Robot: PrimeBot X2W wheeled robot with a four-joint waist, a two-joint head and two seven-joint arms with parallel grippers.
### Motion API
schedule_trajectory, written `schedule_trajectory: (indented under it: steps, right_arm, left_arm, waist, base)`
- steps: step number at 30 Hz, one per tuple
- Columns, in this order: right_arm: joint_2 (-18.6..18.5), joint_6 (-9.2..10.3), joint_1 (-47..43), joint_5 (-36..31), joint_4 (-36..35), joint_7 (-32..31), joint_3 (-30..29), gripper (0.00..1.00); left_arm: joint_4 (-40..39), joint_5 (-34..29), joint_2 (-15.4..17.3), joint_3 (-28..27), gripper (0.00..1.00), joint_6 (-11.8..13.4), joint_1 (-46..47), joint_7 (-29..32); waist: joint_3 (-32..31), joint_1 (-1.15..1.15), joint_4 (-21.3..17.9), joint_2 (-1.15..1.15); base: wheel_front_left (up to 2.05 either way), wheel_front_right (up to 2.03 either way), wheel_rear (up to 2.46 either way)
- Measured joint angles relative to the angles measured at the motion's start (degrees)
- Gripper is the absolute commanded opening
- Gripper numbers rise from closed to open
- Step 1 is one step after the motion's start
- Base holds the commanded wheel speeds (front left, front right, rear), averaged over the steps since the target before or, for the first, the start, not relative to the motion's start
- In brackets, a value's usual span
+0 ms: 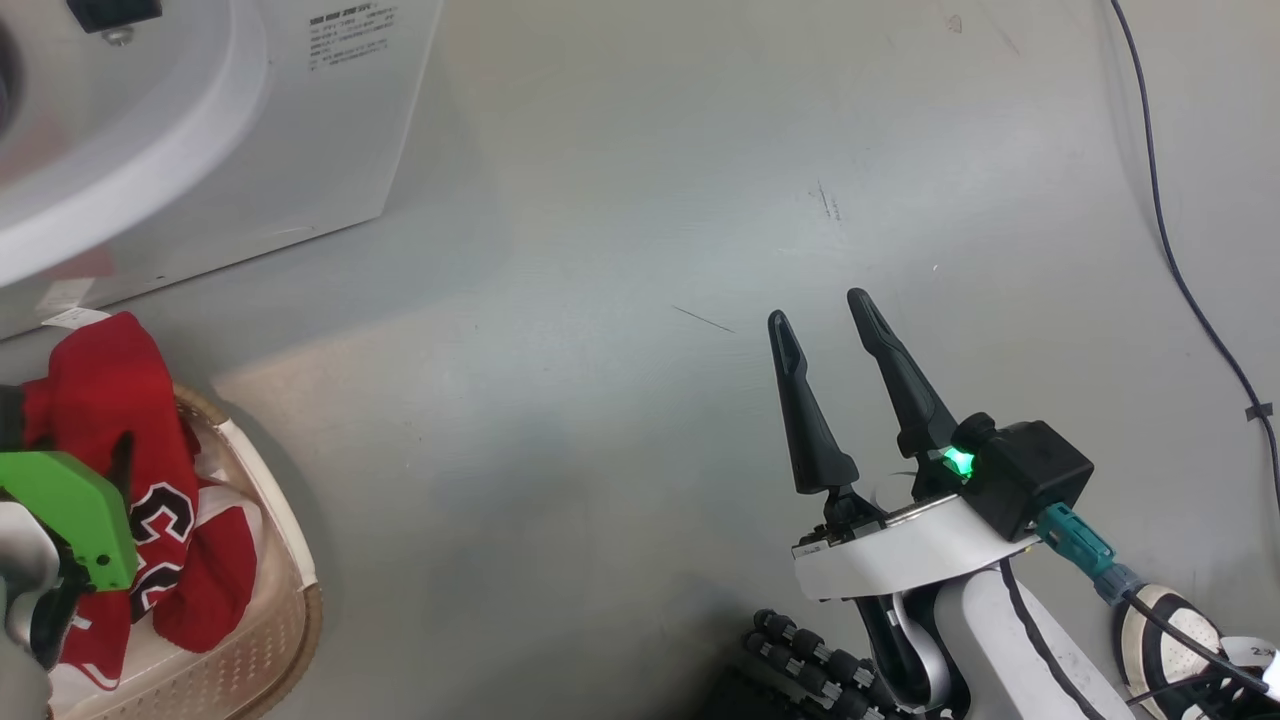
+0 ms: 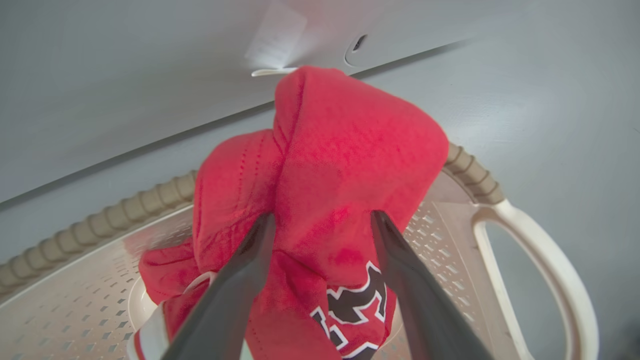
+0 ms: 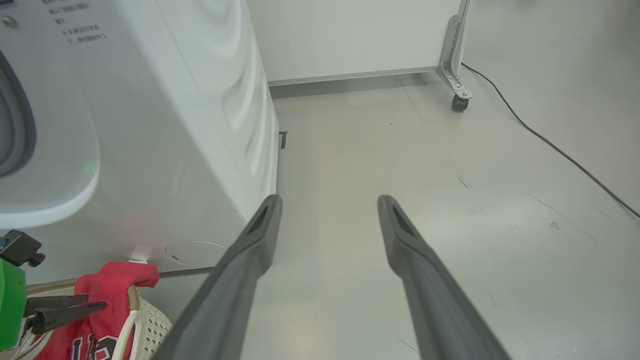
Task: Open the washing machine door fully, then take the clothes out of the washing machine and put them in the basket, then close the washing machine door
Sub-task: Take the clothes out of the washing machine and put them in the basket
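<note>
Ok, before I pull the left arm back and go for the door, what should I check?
1. Clothes in the basket: ok, heaped inside, one fold over the rim.
2. Left gripper let go: ok, jaws open either side of the cloth; whether it snags, cannot tell.
3. Right gripper free: ok, open, empty, above bare floor.
4. Washing machine drum emptied: cannot tell.
5. Washing machine door position: cannot tell.

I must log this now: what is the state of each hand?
Left hand: open, the clothes between its fingers, above the basket.
Right hand: open, holding nothing.
</note>
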State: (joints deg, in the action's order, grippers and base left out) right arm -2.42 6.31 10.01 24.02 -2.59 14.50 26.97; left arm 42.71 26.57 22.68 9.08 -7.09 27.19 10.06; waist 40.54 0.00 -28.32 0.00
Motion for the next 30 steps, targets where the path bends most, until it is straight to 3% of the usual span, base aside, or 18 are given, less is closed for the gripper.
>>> schedule_trajectory:
  steps: [13,14,15,30]
  right_arm:
    - [0.1,0.42,-1.2,-1.2,-1.0,0.0,-0.2,1.0]
    - [0.1,0.43,-1.2,-1.4,-1.0,0.0,-0.2,1.0]
    - [0.1,0.43,-1.2,-1.5,-1.1,0.0,-0.2,1.0]
    - [0.1,0.47,1.8,-1.2,-0.6,0.0,2.5,1.0]
  left_arm:
    - [4.2,0.4,-0.9,0.1,1.0,0.0,4.9,1.0]
    - [4.4,0.7,-1.1,0.1,0.41,0.0,5.2,1.0]
    - [4.6,0.7,-1.4,0.0,0.0,0.0,5.5,0.9]
    - [8.7,2.1,-0.2,-1.6,0.0,0.0,5.7,-4.0]
  waist:
    - [1.0,0.0,0.5,0.0]
    - [1.0,0.0,0.5,0.0]
    - [1.1,0.0,0.6,0.0]
    - [-0.6,0.0,0.6,0.0]
  base:
    - [0.26,0.26,0.26]
    - [0.15,0.15,0.15]
    - [0.1,0.1,0.1]
    - [0.0,0.0,0.0]
